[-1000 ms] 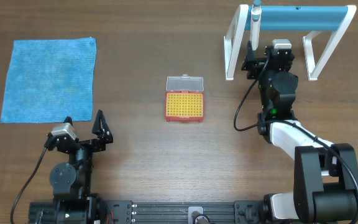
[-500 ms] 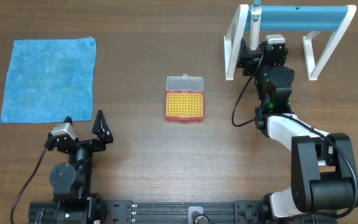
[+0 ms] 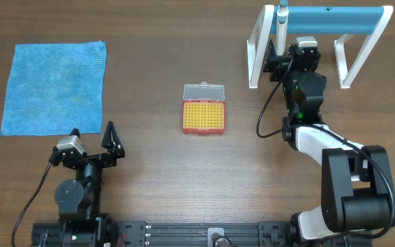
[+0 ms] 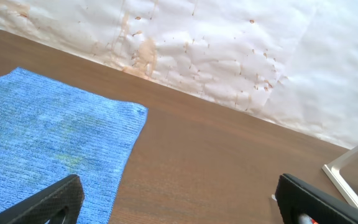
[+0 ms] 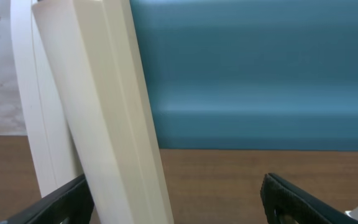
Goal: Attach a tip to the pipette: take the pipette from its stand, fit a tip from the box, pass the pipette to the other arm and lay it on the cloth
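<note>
The pipette (image 3: 282, 19) is hanging on the stand (image 3: 334, 16) in the upper right of the top view. The right gripper (image 3: 278, 62) is hovering just beside it, jaws spread wide. The left gripper (image 3: 93, 132) is sitting at lower left, jaws also wide, just below the cloth (image 3: 53, 88). The tip box (image 3: 204, 115) is sitting mid-frame.

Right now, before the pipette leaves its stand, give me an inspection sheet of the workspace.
Surface: brown wooden table.
Job's things: pipette on the stand; tip box open, centre; cloth laid flat.
Clutter: nothing seen.
Grippers: right pincer open, at the stand's leg near the pipette; left pincer open, by the cloth's corner.
Cables: right arm's cable and left arm's cable, black, looping.
Surroundings: stained white wall.
</note>
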Action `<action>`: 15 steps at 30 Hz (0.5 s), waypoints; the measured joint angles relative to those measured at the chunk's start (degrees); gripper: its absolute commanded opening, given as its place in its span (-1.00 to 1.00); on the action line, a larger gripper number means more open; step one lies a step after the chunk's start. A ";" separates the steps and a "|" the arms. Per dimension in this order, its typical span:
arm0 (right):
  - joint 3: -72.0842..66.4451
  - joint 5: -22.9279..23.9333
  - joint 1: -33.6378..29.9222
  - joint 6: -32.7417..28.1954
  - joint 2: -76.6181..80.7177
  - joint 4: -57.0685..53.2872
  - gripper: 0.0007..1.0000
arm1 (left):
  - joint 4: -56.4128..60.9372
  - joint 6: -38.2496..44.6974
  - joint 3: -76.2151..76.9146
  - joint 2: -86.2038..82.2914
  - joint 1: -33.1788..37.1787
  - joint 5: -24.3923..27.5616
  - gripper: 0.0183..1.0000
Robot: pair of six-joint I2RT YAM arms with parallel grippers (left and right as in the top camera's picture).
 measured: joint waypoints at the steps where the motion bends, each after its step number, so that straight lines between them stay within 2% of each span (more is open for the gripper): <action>1: 0.33 0.02 0.00 -0.02 0.31 -0.02 0.72 | 0.00 0.00 0.00 0.00 0.00 0.00 1.00; 7: 2.03 0.02 0.00 -0.02 1.97 -0.13 0.71 | 0.00 0.00 0.00 0.00 0.00 0.00 1.00; 9: 2.03 0.00 0.00 -0.02 1.97 -0.31 0.55 | 0.00 0.00 0.00 0.00 0.00 0.00 1.00; 10: 2.03 0.00 0.00 -0.09 2.05 -0.31 0.35 | 0.00 0.00 0.00 0.00 0.00 0.00 1.00; 11: 2.03 0.00 0.00 -0.35 2.12 -0.31 -0.07 | 0.00 0.00 0.00 0.00 0.00 0.00 1.00; 13: 2.05 -0.07 0.00 -0.57 2.47 -0.33 -0.49 | 0.00 0.00 0.00 0.00 0.00 0.00 1.00; 14: 2.03 0.22 0.00 -0.48 2.58 -0.35 -0.79 | 0.00 0.00 0.00 0.00 0.00 0.00 1.00; 15: 2.05 0.13 0.00 -0.66 2.60 -0.35 -0.83 | 0.00 0.00 0.00 0.00 0.00 0.02 1.00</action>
